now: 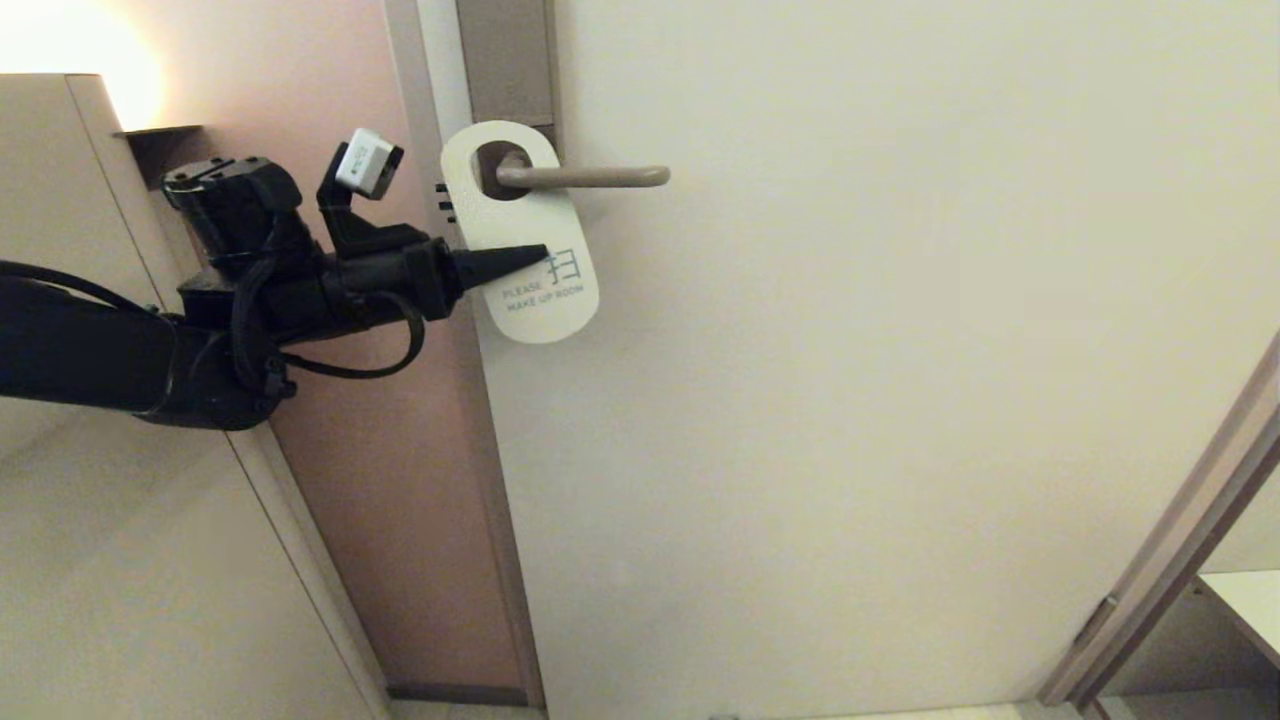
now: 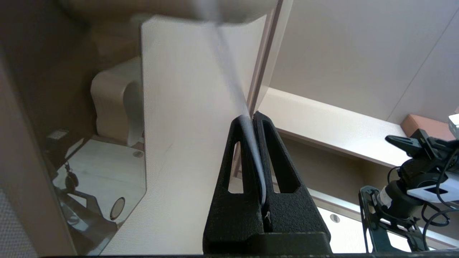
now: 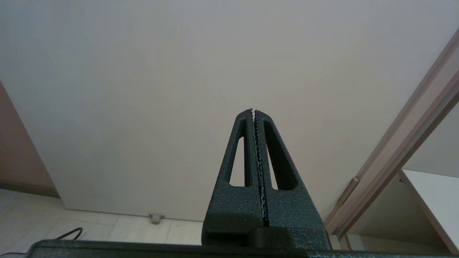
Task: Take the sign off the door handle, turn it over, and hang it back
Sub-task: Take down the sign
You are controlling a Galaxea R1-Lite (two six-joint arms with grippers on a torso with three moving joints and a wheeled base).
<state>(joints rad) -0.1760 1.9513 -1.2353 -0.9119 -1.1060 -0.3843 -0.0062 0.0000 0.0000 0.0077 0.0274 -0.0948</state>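
Note:
The sign (image 1: 535, 240) hangs by its hole on the door handle (image 1: 590, 177), tilted, with its white "MAKE UP ROOM" face showing. My left gripper (image 1: 535, 256) reaches in from the left and is shut on the sign's left edge at mid-height. In the left wrist view the sign (image 2: 233, 82) runs edge-on between the closed fingers of the left gripper (image 2: 252, 115). The handle's plate (image 1: 505, 60) shows above the sign. My right gripper (image 3: 254, 111) is shut and empty, out of the head view, pointing at the lower door.
The cream door (image 1: 900, 400) fills the middle and right. A pink wall strip (image 1: 380, 480) and a beige cabinet (image 1: 60, 560) stand to the left. A door frame (image 1: 1170, 560) runs at the lower right.

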